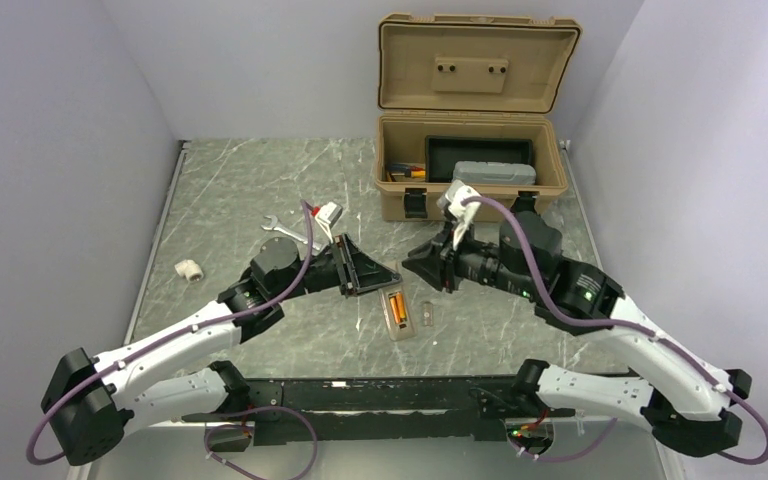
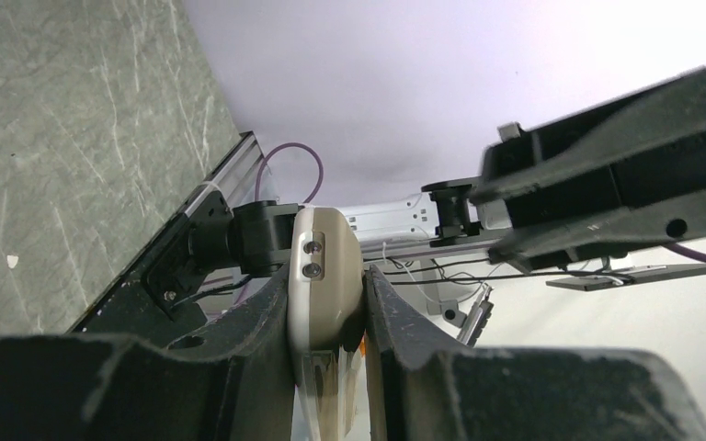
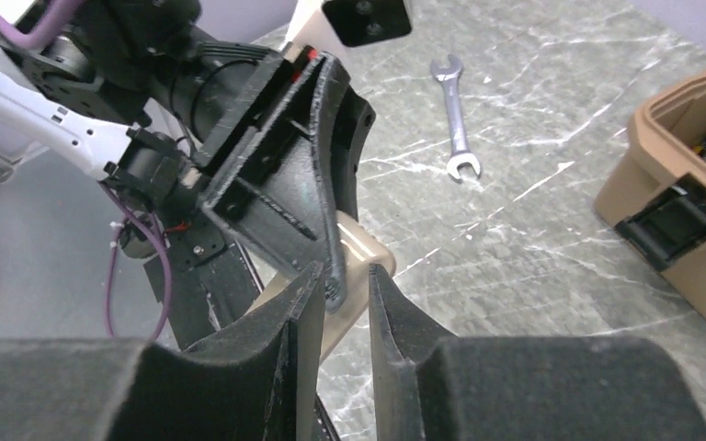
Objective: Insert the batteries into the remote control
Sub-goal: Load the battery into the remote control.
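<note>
Remote control (image 1: 398, 312) is held bay-up in the air over mid counter (image 1: 260, 180). Two orange batteries show side by side in the bay. L pincer (image 1: 380, 285) is clamped on the remote's far end, and L wrist view shows fingers tight on both sides of the tan shell. Probably held like that so the body won't shift or turn while the other arm works the bay. Can't tell if the remote is held flat or is tipped up a bit.

R pincer (image 3: 342, 308) comes in from the opposite side with its tips near the L one and pointed at the held end. Its jaws stand a narrow gap apart w/ nothing between them. Looks set for a fine push or nudge, not a wide grab.

Small grey piece (image 1: 426, 312) sits on the counter below the remote, toward the R side; too small to say if it's a cover or a cell.

Further out: wrench (image 3: 455, 119) and white fitting (image 1: 189, 269) are well apart on the L side, and the open toolbox (image 1: 470, 190) is at the back. None block access. The main crowding is the L pincer's own fingers over the remote end, leaving tight room for R's tips.
</note>
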Robot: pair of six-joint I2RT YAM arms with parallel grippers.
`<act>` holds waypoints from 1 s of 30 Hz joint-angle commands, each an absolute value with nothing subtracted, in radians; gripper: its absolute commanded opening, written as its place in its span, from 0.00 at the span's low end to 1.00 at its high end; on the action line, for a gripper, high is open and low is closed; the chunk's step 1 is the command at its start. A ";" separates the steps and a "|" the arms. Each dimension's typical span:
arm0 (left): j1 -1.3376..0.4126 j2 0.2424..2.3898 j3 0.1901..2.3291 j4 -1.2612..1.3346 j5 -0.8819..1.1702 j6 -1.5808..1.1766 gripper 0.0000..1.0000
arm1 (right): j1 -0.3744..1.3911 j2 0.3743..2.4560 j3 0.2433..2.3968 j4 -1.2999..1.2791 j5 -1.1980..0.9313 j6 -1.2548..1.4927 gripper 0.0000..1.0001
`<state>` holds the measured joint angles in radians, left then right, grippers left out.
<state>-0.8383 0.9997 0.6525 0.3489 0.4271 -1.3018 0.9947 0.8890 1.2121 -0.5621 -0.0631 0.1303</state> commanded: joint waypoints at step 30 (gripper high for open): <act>-0.835 0.982 0.669 0.447 0.439 -1.328 0.00 | 0.703 0.928 1.127 -0.577 -0.942 -0.390 0.32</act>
<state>-0.8383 0.9840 0.6567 0.3508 0.4217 -1.3045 0.7181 0.9127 1.0859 -0.4747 -0.8715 -0.2379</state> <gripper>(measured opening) 0.310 0.301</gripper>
